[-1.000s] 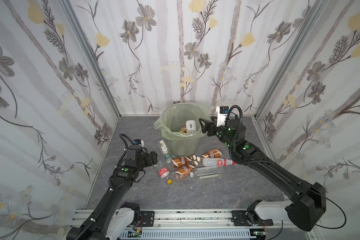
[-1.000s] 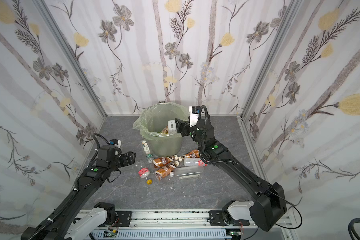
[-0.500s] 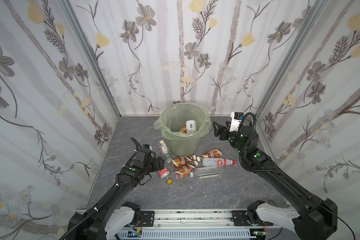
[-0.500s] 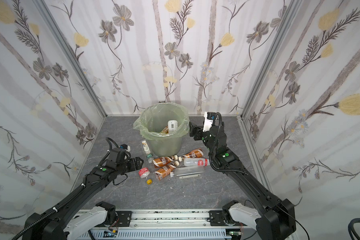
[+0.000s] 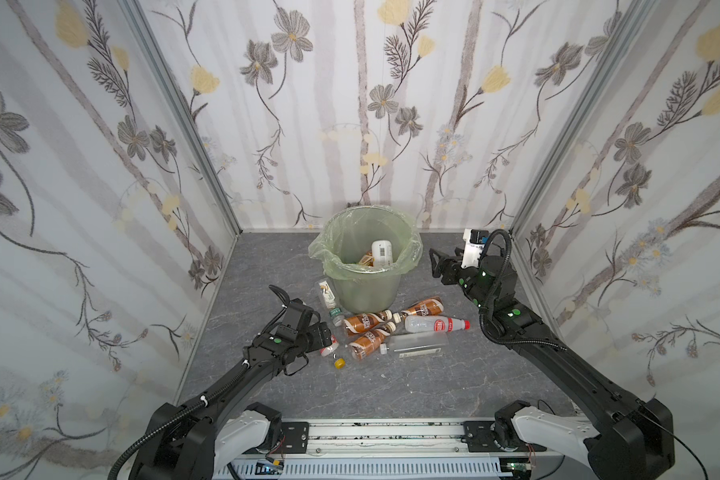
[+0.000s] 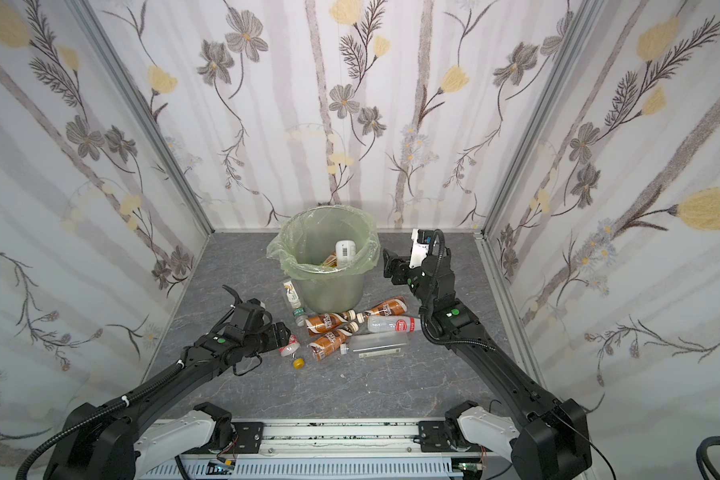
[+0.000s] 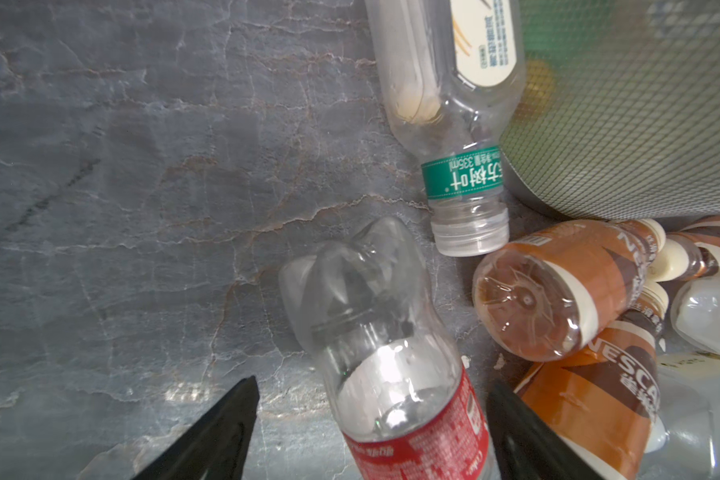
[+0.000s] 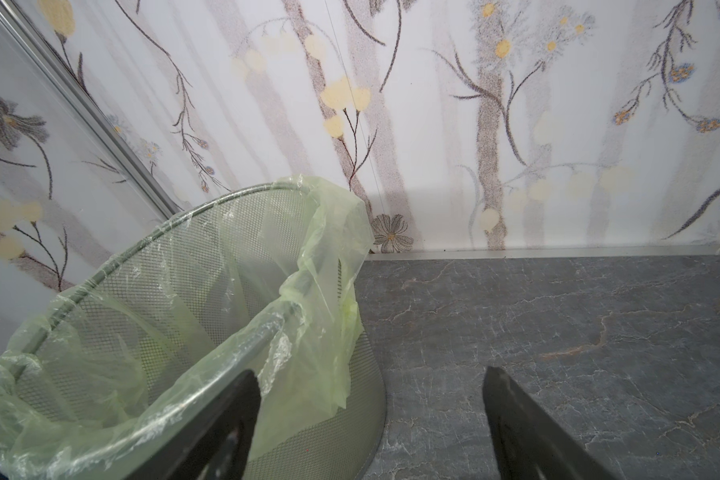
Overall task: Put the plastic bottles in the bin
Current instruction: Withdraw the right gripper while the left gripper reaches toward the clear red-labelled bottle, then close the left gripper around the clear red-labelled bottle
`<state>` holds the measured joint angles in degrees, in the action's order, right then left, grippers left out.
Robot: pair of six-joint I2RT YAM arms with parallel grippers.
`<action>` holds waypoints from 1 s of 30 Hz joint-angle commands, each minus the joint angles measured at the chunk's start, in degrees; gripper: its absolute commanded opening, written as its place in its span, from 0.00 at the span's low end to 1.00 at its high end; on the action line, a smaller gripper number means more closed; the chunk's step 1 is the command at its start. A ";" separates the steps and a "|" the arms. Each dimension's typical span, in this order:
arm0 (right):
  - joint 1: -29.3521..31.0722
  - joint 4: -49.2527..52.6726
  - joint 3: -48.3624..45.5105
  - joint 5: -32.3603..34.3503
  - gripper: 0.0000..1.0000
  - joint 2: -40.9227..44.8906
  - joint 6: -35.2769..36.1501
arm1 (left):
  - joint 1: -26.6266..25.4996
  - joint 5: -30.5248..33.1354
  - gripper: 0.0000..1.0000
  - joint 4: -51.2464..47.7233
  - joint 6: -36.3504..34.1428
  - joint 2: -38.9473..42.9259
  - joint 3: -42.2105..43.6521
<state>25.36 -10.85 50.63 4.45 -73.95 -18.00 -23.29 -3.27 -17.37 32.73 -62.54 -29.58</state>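
The pale green bin [image 5: 366,291] with its bag stands at the back middle; a white-labelled bottle [image 5: 382,253] lies inside. In front of it lie plastic bottles: three brown-labelled ones [image 5: 362,322], a red-labelled one [image 5: 435,324], a clear one [image 5: 416,345] and a green-banded one [image 5: 329,297]. My left gripper [image 7: 373,386] is open and low, its fingers on either side of a small crumpled red-labelled bottle [image 7: 391,353] on the floor. My right gripper [image 8: 370,374] is open and empty, held in the air just right of the bin [image 8: 142,332].
A yellow cap [image 5: 340,363] sits on the neck of the small red-labelled bottle in front of the left gripper [image 5: 329,336]. Flowered walls close in the back and both sides. The right gripper [image 5: 437,262] hangs near the bin's rim.
The right gripper has drawn back from over the bin to its right side. The left arm has reached forward and down to the small red-labelled bottle.
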 commanded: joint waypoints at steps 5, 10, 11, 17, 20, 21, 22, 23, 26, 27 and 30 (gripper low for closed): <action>-1.97 -1.00 -2.95 2.06 0.85 1.93 -2.13 | -0.12 0.69 0.83 5.16 1.26 -2.82 0.98; -3.14 -0.86 -4.79 1.97 0.85 3.45 -2.66 | -0.09 1.24 0.79 6.76 1.09 -4.14 1.31; -3.28 -0.79 -4.93 1.97 0.85 3.63 -2.79 | -0.07 1.31 0.77 7.11 1.04 -4.48 1.42; -3.82 -0.26 -5.28 2.06 0.84 4.08 -2.92 | -0.08 2.09 0.71 8.04 1.35 -6.01 1.80; -4.02 -0.10 -5.29 2.14 0.84 4.16 -3.00 | -0.09 2.61 0.68 8.05 1.36 -5.54 2.12; -4.07 -0.09 -5.35 2.15 0.84 4.25 -3.00 | -0.09 2.65 0.67 8.05 1.32 -5.32 2.13; -4.18 -0.06 -5.37 2.14 0.84 4.26 -3.09 | -0.07 2.66 0.66 8.05 1.34 -4.92 2.21; -4.18 -0.05 -5.37 2.14 0.84 4.23 -3.17 | -0.09 2.67 0.64 8.05 1.37 -4.59 2.17; -4.14 0.00 -5.37 2.14 0.84 4.26 -3.25 | -0.01 2.75 0.61 7.97 1.12 -3.43 2.21; -4.26 -0.04 -5.44 2.14 0.84 4.26 -3.27 | -0.08 2.81 0.60 7.96 1.04 -3.06 2.20; -4.26 -0.05 -5.46 2.14 0.84 4.17 -3.19 | -0.06 3.17 0.59 7.96 1.02 -1.83 2.11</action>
<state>21.15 -10.33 45.30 6.17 -69.82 -20.93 -23.35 -1.32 -10.48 33.67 -65.21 -27.46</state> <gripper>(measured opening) 0.845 0.598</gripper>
